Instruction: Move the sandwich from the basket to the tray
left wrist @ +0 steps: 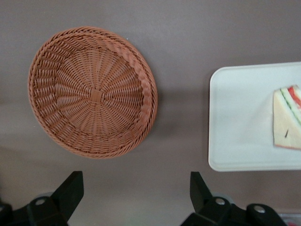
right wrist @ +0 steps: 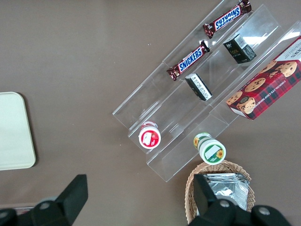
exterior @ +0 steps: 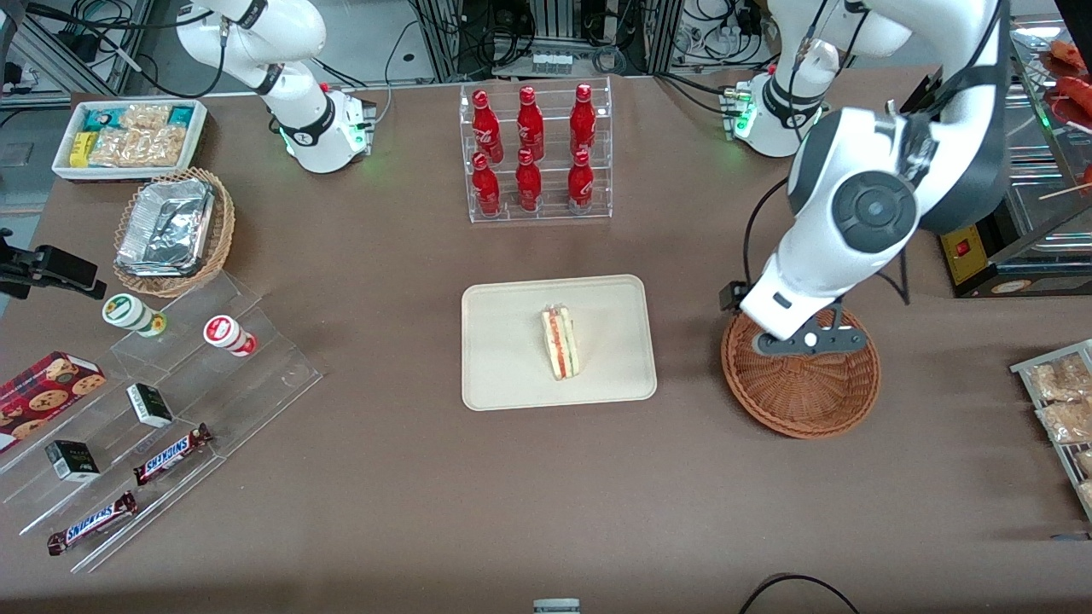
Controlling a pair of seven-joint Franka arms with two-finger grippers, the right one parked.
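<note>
The cream tray (exterior: pixel 512 375) sits mid-table, nearer the front camera than the clear rack of red bottles (exterior: pixel 536 153). Toward the working arm's end lies the wicker basket (exterior: pixel 802 396) – nothing in it – with the gripper (exterior: pixel 802 341) hanging above its rim, fingers (left wrist: pixel 70 190) spread wide, holding nothing. The sandwich (exterior: pixel 560 343) lies on the tray, well apart from the basket.

1. The brown table (exterior: pixel 401 477) is lit evenly and brightly from overhead; only soft, short shadows are cast.
2. A diffuse shadow is thrown beside the basket (left wrist: pixel 91 92) in the left wrist view, and a faint one along the rim of the tray (left wrist: pixel 235 141).
3. The gripper (left wrist: pixel 136 197), hanging above the table near the basket, is rendered dark and slightly soft, its fingers (left wrist: pixel 70 190) spread wide.
4. Mild glare is seen on the foil containers (exterior: pixel 166 226) and the acrylic shelves (right wrist: pixel 188 84).
</note>
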